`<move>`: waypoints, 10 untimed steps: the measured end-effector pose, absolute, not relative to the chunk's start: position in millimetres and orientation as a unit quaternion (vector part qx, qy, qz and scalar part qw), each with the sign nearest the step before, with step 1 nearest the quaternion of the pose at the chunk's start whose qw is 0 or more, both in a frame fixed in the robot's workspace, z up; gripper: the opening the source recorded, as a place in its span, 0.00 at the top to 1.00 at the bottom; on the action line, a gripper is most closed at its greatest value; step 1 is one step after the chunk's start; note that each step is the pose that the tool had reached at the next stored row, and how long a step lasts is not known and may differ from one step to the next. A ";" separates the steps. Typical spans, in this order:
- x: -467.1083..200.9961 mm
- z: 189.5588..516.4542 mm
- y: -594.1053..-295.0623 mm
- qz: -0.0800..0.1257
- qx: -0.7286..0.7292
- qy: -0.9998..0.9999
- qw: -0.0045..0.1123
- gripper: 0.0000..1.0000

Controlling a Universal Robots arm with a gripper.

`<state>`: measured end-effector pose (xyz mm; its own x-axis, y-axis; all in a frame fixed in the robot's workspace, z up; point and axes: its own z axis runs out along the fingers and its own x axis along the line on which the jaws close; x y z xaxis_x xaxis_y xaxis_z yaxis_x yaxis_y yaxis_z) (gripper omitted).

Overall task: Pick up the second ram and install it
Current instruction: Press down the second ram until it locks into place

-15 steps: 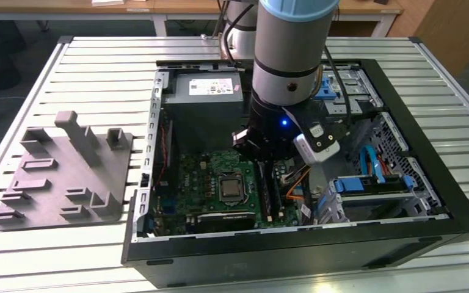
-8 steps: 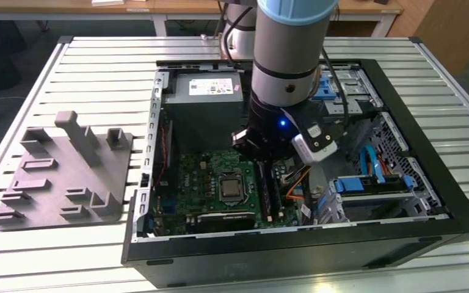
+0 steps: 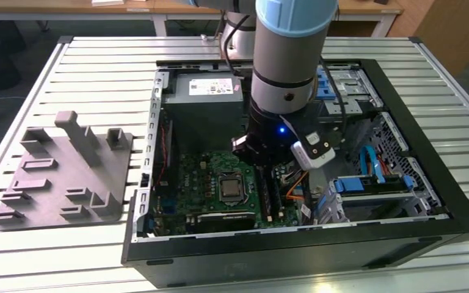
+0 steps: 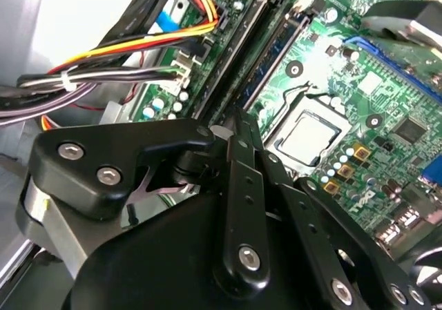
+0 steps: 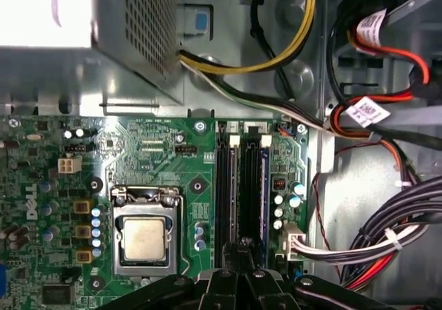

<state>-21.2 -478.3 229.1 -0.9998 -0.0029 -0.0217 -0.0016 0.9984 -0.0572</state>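
My gripper (image 3: 259, 166) is down inside the open computer case, over the green motherboard (image 5: 173, 158). Two long dark ram strips lie side by side in the slots beside the square silver chip (image 5: 143, 239). The second ram (image 5: 250, 192) is the strip running straight out from my fingertips, also seen in the exterior view as a dark strip (image 3: 268, 195). In both wrist views my gripper (image 5: 245, 251) (image 4: 236, 120) has its fingers drawn together, the tips at the near end of that strip. I cannot tell whether they touch it.
The grey power supply box (image 3: 206, 104) stands behind the motherboard. Bundles of coloured cables (image 5: 387, 248) and blue drive brackets (image 3: 365, 183) crowd the case at the exterior view's right. A grey plastic fixture (image 3: 63, 171) with upright blocks sits on the slatted table, left of the case.
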 end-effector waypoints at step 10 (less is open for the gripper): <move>-21.2 221.7 -482.3 -0.029 -0.001 1.000 0.011 0.90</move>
<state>-21.2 -482.3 221.7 -0.9998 -0.0029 -0.0215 -0.0016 0.9983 -0.0579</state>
